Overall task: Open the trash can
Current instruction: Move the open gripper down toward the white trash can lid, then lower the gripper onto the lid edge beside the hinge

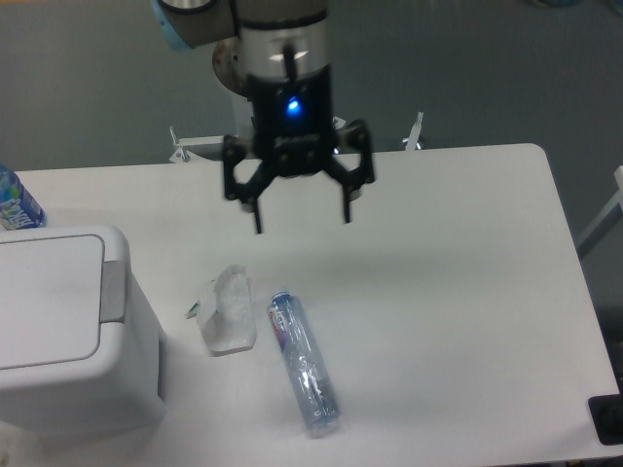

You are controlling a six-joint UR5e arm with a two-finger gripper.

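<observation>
White and boxy, the large plastic trash can [73, 336] with rounded corners stands at the table's [458, 292] left edge near the front corner, its flat white lid [44, 297] down and the grey push tab [113, 291] on its right side facing the middle of the table. My black two-finger gripper [301, 214] hangs above the table's back half, well apart from the trash can and up and to the right of it; my jaws stand wide apart and hold nothing, with the fingertips pointing down and a small blue light glowing on the body above them. Below me, near the table's middle toward the front, a crumpled clear plastic wrapper [226, 311] lies just beside a clear plastic water bottle [304, 361], which lies on its side with its cap end toward the back edge. At the far left edge, behind the trash can, a second blue-labelled bottle [15, 199] shows only partly. A dark flat object [606, 419] sits at the front right corner; what it is I cannot tell.
</observation>
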